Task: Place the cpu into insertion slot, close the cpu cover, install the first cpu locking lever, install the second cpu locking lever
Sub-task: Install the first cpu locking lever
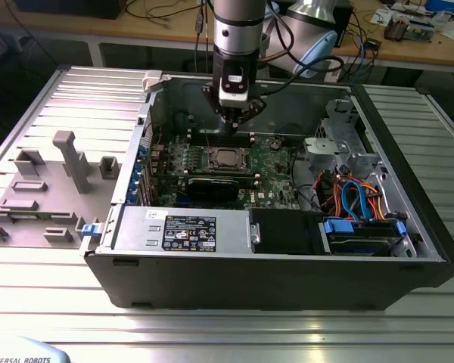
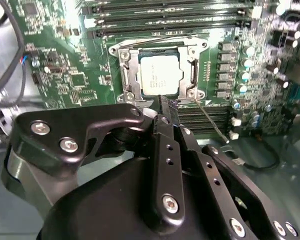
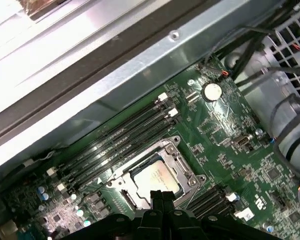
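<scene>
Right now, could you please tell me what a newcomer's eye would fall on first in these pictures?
The open computer case sits in the middle of the exterior view, its green motherboard bared. At the board's centre the silvery cpu lies framed by the cpu cover, and the black gripper hangs close above it.

Matte black metal gripper (image 2: 166,103) with two slim black fingers (image 3: 155,200). Just behind the fingers are black linkage arms (image 2: 90,125) studded with silver round-head screws (image 2: 170,202). Farther back is a silver-grey cylindrical wrist (image 1: 233,30), black-banded, with black cables (image 1: 281,30) alongside.
</scene>
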Motion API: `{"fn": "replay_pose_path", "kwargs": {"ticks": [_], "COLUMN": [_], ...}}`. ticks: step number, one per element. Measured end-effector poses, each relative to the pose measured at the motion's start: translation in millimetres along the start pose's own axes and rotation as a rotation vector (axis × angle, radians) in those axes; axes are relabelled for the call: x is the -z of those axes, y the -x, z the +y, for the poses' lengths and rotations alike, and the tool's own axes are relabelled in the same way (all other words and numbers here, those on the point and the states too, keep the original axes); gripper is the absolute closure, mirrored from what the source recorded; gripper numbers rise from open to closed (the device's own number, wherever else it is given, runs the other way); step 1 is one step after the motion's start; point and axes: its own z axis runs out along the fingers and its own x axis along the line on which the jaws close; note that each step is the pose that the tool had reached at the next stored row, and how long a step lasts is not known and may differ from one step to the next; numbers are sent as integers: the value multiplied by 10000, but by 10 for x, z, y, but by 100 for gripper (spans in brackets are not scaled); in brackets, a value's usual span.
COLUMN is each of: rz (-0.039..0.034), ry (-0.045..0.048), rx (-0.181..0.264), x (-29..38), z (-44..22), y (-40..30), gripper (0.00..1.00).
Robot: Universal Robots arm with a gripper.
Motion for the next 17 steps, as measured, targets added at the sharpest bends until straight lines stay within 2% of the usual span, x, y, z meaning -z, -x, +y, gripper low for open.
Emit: {"fn": "replay_pose_path", "kwargs": {"ticks": [4, 6, 10, 17], "rz": [11, 22, 33, 33], "ry": [22, 43, 65, 65], "rx": [882, 1739, 2648, 2672], "x": [0, 0, 0, 0], "z": [0, 0, 0, 0], "y": [0, 0, 0, 0], "gripper": [89, 89, 89, 89]}}
